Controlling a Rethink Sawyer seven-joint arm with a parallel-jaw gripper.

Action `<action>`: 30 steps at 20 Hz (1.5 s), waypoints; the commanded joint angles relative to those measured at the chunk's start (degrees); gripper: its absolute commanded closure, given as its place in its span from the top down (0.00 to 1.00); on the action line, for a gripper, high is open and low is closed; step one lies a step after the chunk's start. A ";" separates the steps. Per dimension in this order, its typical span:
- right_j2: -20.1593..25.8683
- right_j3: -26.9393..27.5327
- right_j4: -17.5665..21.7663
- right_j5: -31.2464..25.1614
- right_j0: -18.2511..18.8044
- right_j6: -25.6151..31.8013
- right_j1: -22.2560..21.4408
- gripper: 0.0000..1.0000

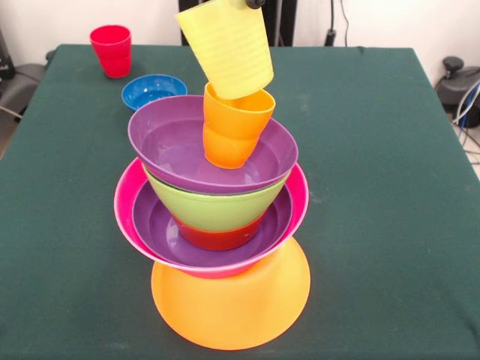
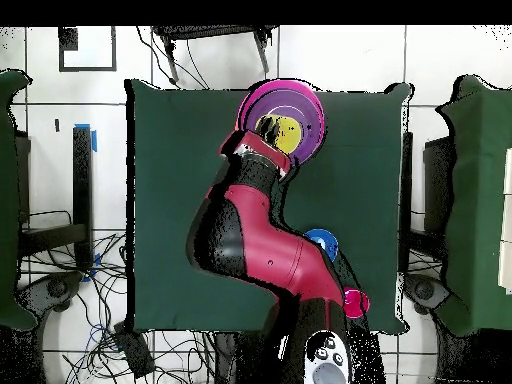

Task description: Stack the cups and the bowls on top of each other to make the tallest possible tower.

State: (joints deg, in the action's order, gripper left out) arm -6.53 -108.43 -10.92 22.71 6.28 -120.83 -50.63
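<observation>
The tower stands near the table's front in the front view: an upturned orange bowl (image 1: pixel 229 307), a hot pink bowl (image 1: pixel 300 199), a purple bowl (image 1: pixel 159 225), a red-orange bowl (image 1: pixel 217 238), a lime green bowl (image 1: pixel 214 208) and a top purple bowl (image 1: pixel 169 139). An orange cup (image 1: pixel 234 124) leans inside the top bowl. My gripper (image 1: pixel 255 3) shows only as a black tip at the top edge. It holds the pale yellow cup (image 1: pixel 225 49) by its rim, tilted, its base at the orange cup's mouth. In the overhead view my gripper (image 2: pixel 266 142) is over the tower (image 2: pixel 300 105), beside the yellow cup (image 2: pixel 281 132).
A red cup (image 1: pixel 111 50) stands at the far left of the green table (image 1: pixel 390 187), with a small blue bowl (image 1: pixel 154 90) in front of it. In the overhead view the blue bowl (image 2: pixel 320 240) and red cup (image 2: pixel 354 300) lie beside my arm (image 2: pixel 250 240).
</observation>
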 commanded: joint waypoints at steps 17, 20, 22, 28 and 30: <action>10.11 -6.43 4.99 -0.34 4.39 -14.49 2.58 0.00; 10.29 -6.49 5.06 -0.41 4.55 -14.42 2.56 0.00; 10.72 -6.64 5.41 -0.48 4.97 -14.53 2.50 0.00; 10.42 -6.97 4.98 -0.18 4.61 -14.65 2.49 0.00; 10.25 -6.99 4.67 0.07 4.43 -14.59 2.64 0.00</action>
State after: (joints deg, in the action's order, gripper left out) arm -1.20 -111.66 -9.57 22.71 10.51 -123.40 -50.63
